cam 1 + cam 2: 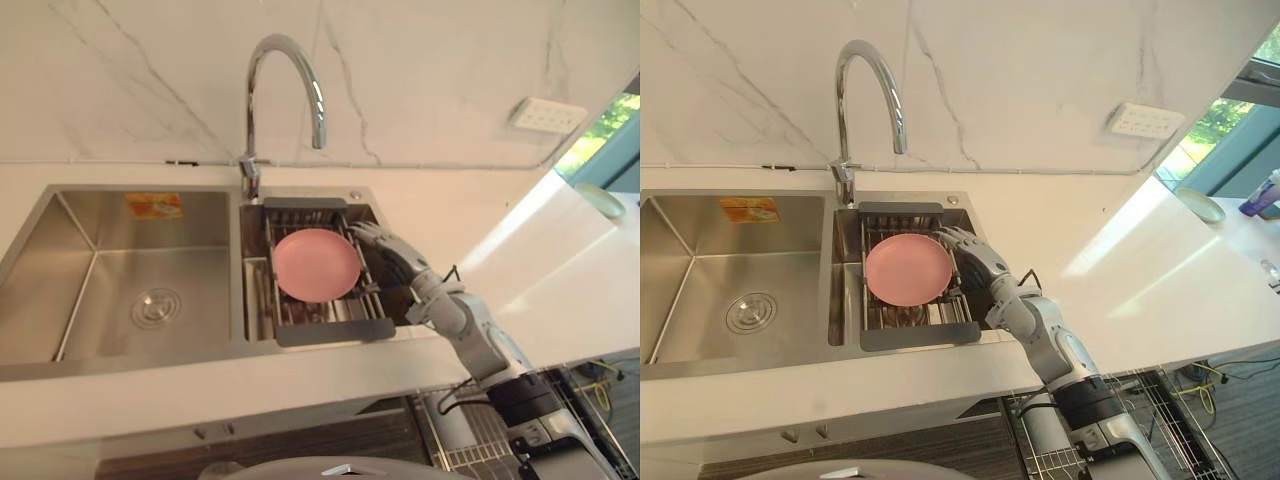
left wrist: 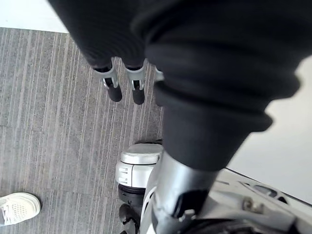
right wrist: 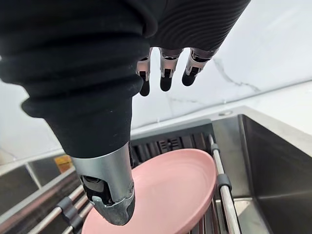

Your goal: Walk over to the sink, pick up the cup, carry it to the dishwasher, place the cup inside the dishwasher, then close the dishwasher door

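A pink plate (image 1: 315,265) lies in a dark wire rack (image 1: 325,331) set in the right basin of the steel sink (image 1: 150,280); I see no cup. My right hand (image 1: 393,253) reaches in from the right and hovers just beside and above the plate's right edge, open, holding nothing. The right wrist view has its fingers (image 3: 165,80) straight and the thumb (image 3: 109,195) above the plate (image 3: 170,190), with a gap between them. My left hand (image 2: 114,87) hangs over the carpeted floor with relaxed, empty fingers.
A tall curved faucet (image 1: 285,60) rises behind the divider between the basins. White counter (image 1: 1120,270) runs to the right, carrying a small dish (image 1: 1200,205) and a bottle (image 1: 1265,195). A wire rack (image 1: 1150,400) sits low on the right. A person's white shoe (image 2: 17,207) is on the floor.
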